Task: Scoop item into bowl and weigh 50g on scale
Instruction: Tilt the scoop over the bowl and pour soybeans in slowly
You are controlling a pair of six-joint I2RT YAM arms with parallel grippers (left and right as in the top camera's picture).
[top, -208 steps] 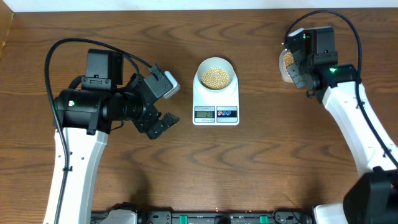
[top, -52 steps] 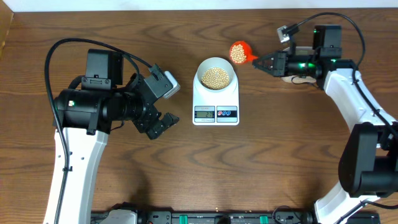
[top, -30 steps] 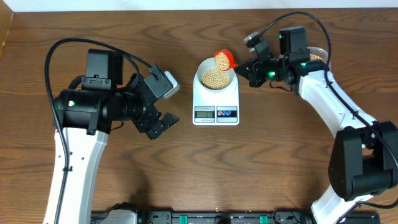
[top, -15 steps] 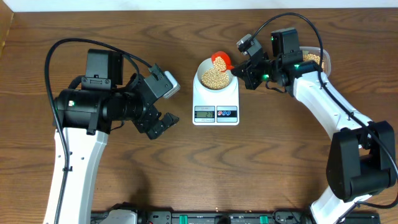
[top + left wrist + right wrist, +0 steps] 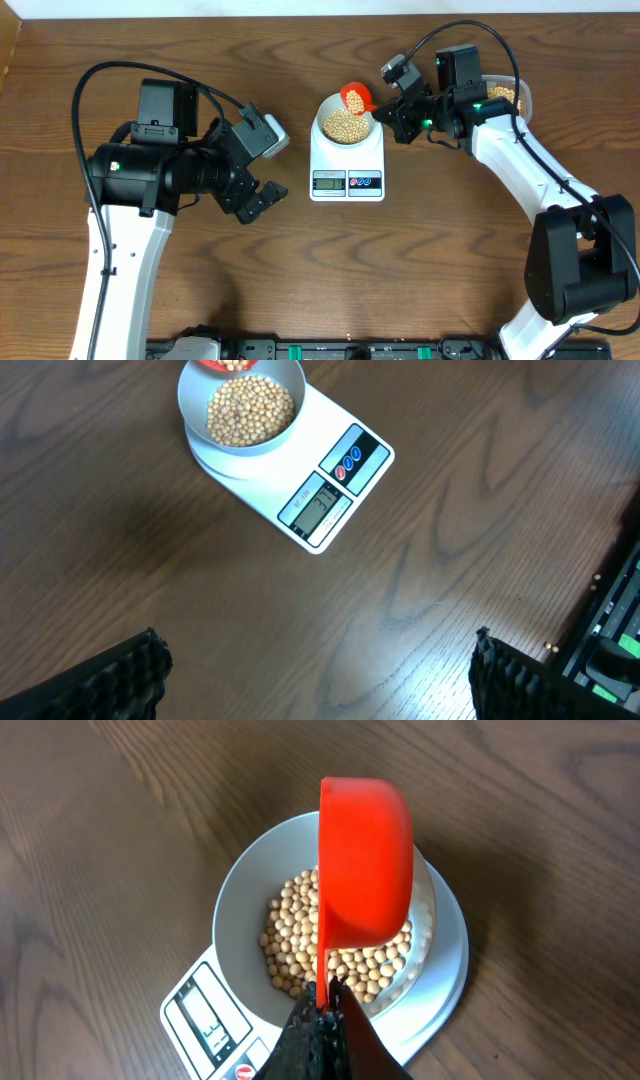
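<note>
The pale bowl [image 5: 327, 109] stands on the white scale [image 5: 347, 162] and holds a heap of beige beans [image 5: 345, 124]. My right gripper [image 5: 385, 111] is shut on the handle of an orange scoop [image 5: 357, 97], which is tipped on its side over the bowl's back rim. In the right wrist view the scoop [image 5: 364, 870] hangs over the beans [image 5: 300, 945], bowl [image 5: 243, 885] and scale [image 5: 205, 1010], with my right gripper [image 5: 326, 995] clamped on its thin handle. My left gripper [image 5: 262, 197] is open and empty left of the scale. The left wrist view shows bowl [image 5: 190, 400], beans [image 5: 248, 412], scale [image 5: 335, 480].
A clear plastic container [image 5: 507, 96] with more beans stands at the back right, partly behind my right arm. A black rail with connectors [image 5: 330, 350] runs along the table's front edge.
My right arm carried the filled scoop from the container leftward to the bowl and tipped it over the rim. In the last half second almost nothing moved. The left arm stayed still.
</note>
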